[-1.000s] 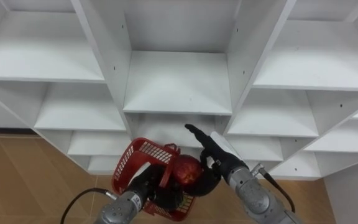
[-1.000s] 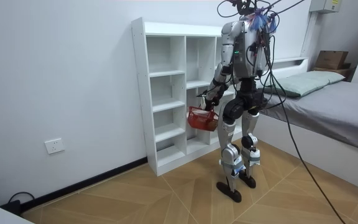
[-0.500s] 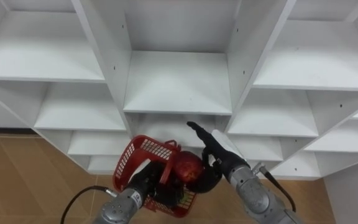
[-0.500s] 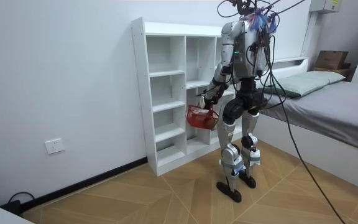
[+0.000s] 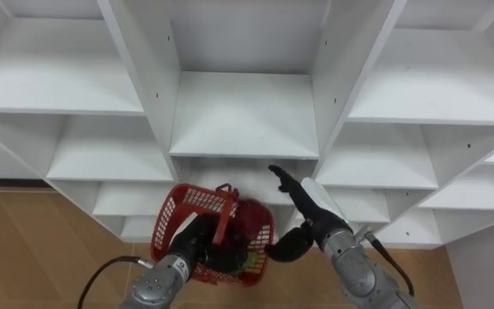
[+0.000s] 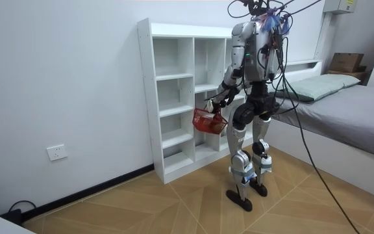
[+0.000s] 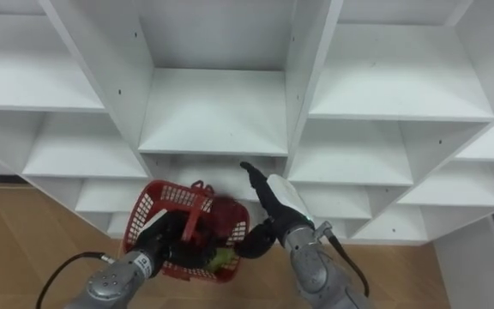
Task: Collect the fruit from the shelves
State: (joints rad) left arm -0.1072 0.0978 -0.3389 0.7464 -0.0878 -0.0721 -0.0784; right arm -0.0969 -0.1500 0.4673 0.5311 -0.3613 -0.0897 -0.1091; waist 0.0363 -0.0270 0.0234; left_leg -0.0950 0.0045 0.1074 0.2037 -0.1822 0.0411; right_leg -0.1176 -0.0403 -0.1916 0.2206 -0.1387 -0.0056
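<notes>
Right hand [image 5: 310,219], fingers straight and spread, holding nothing, hangs just beside the right rim of the red basket [image 5: 183,202]; the red fruit [image 7: 223,215] lies inside, left of it, while the left hand [image 5: 197,249] grips the handle before the closet [image 5: 243,112].

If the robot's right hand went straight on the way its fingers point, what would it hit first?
Probably the white closet: the right hand, beside the red basket, points toward the middle column's shelf board, though depth is unclear.

One red basket [image 5: 197,206]; one white closet [image 5: 245,112]; one left hand [image 5: 197,249], one right hand [image 5: 305,225]. Beside the right fingers [image 5: 288,184]: one red fruit [image 7: 225,216]; one green thing [image 7: 219,255].
</notes>
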